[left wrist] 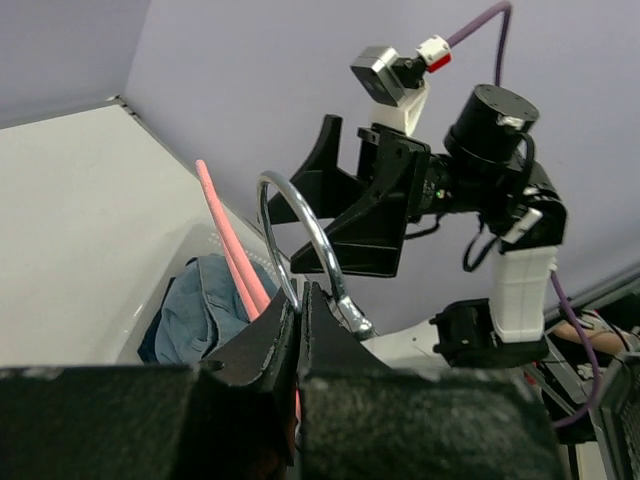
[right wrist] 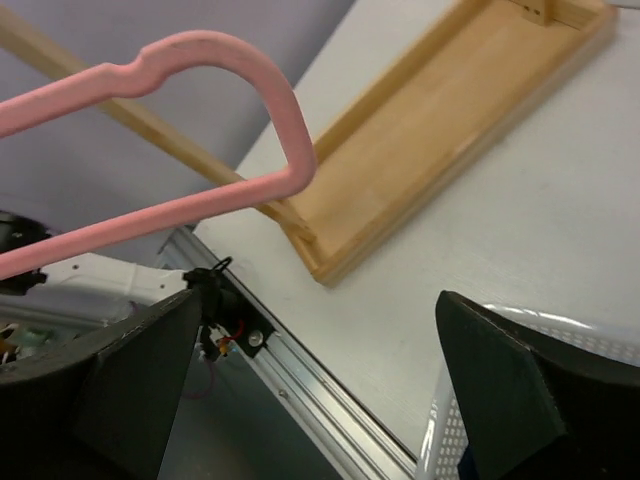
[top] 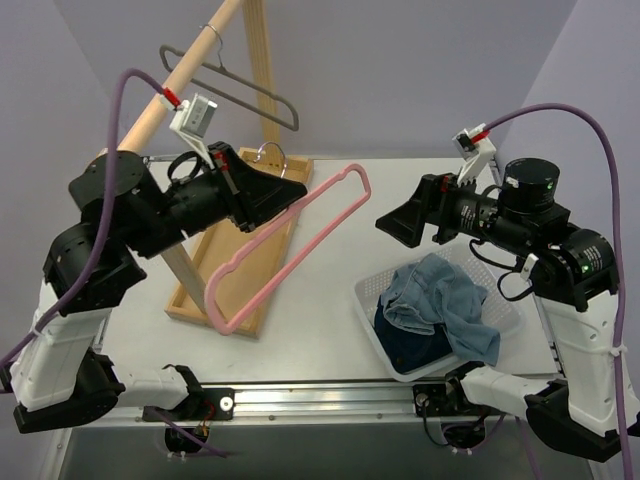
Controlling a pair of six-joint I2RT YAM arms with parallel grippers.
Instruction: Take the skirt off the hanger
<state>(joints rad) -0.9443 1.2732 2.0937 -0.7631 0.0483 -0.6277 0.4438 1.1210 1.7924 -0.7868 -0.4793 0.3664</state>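
My left gripper [top: 290, 190] is shut on the metal hook [left wrist: 300, 235] of a bare pink hanger [top: 290, 250] and holds it tilted above the table. The blue denim skirt [top: 440, 305] lies crumpled in the white basket [top: 372, 318], off the hanger; it also shows in the left wrist view [left wrist: 200, 305]. My right gripper [top: 395, 222] is open and empty, held above the table just left of the basket, to the right of the hanger. The pink hanger's shoulder [right wrist: 230, 60] crosses the right wrist view.
A wooden rack with a tray base [top: 205, 290] and a slanted rod [top: 165, 95] stands at the left. A grey hanger [top: 240, 85] hangs on the rod. A dark blue garment [top: 410, 345] lies under the skirt in the basket.
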